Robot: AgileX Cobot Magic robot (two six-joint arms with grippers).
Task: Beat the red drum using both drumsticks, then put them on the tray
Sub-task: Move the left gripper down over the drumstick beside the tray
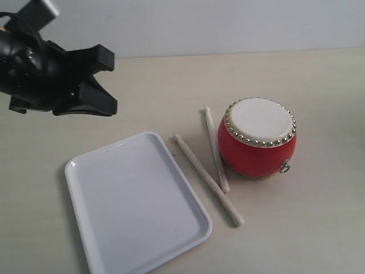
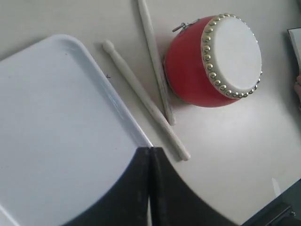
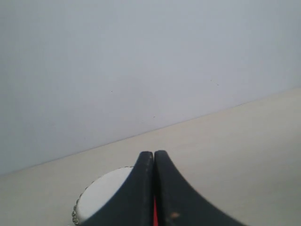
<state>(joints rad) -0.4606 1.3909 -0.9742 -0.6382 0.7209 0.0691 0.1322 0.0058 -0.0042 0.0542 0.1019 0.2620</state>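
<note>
The tray (image 2: pixel 56 117) runs off the left wrist picture on two sides, and part of it lies behind the pressed-together fingers of the left gripper (image 2: pixel 150 149). One of the drumsticks (image 2: pixel 151 42) is cut by that picture's edge, its end out of sight. A dark shape (image 2: pixel 295 47) there is too cropped to name. The right gripper (image 3: pixel 153 152), tips touching, covers most of the red drum (image 3: pixel 96 195) — only a slice of drumhead shows. The exterior view crops one tray corner and the left arm (image 1: pixel 34 74)

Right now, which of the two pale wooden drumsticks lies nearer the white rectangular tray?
The drumstick skirting the tray's rim; the other stick lies beside the glossy red drum.
</note>
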